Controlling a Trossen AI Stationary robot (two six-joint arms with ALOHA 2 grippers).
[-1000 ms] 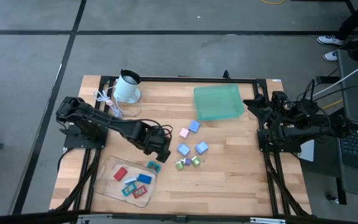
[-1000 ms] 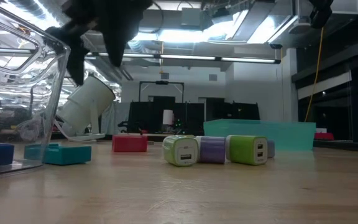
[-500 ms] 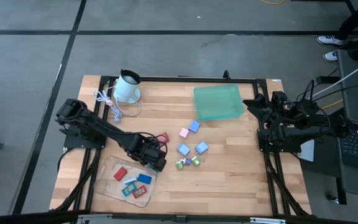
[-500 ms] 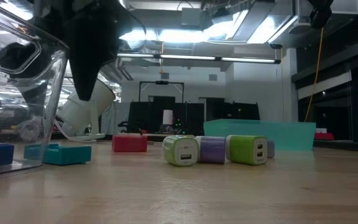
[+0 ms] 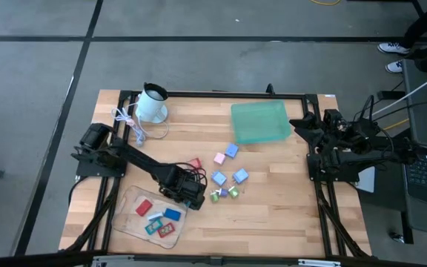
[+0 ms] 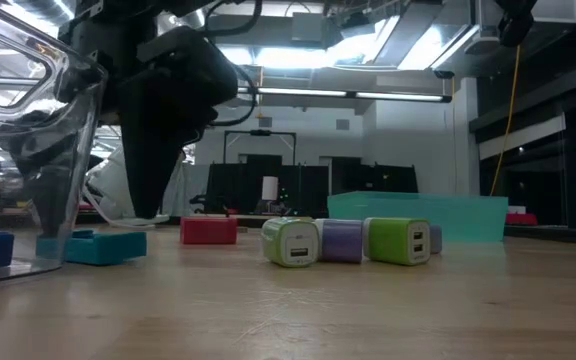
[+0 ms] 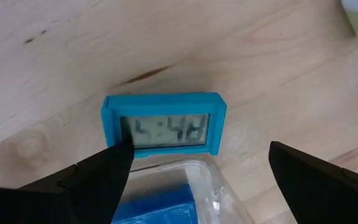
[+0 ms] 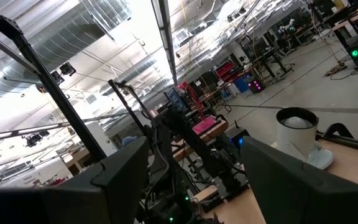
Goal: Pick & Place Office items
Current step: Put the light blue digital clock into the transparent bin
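Jaws of the left gripper (image 7: 194,168) spread wide straddle the teal digital clock (image 7: 163,123) lying on the table just beside the clear tray (image 5: 128,222), seemingly to grasp it; right gripper (image 5: 302,123) waits beside the green bin (image 5: 259,122), parted, empty.

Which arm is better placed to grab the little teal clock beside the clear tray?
Left. Its open claw hangs right over the teal clock; the right arm sits parked at the table's far edge.
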